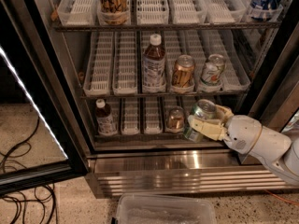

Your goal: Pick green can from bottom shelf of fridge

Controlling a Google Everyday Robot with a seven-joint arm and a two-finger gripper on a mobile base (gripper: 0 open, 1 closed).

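Note:
The fridge [187, 169] stands open before me. My gripper [202, 122] reaches in from the right at the front of the bottom shelf [140, 135]. It is shut on the green can [203, 109], with one cream finger [208, 126] across the can's side. The can is tilted, its silver top facing up and right, and it sits at the shelf's front edge. I see no second green can; my gripper and arm [261, 143] cover the lane behind.
A brown can [175, 118] and a small bottle [105, 119] stand on the bottom shelf. On the rack above are a bottle [153, 65], a copper can [182, 72] and a white-labelled can [212, 70]. The glass door [32, 106] hangs open left. A clear bin [166, 211] and cables [16, 171] lie on the floor.

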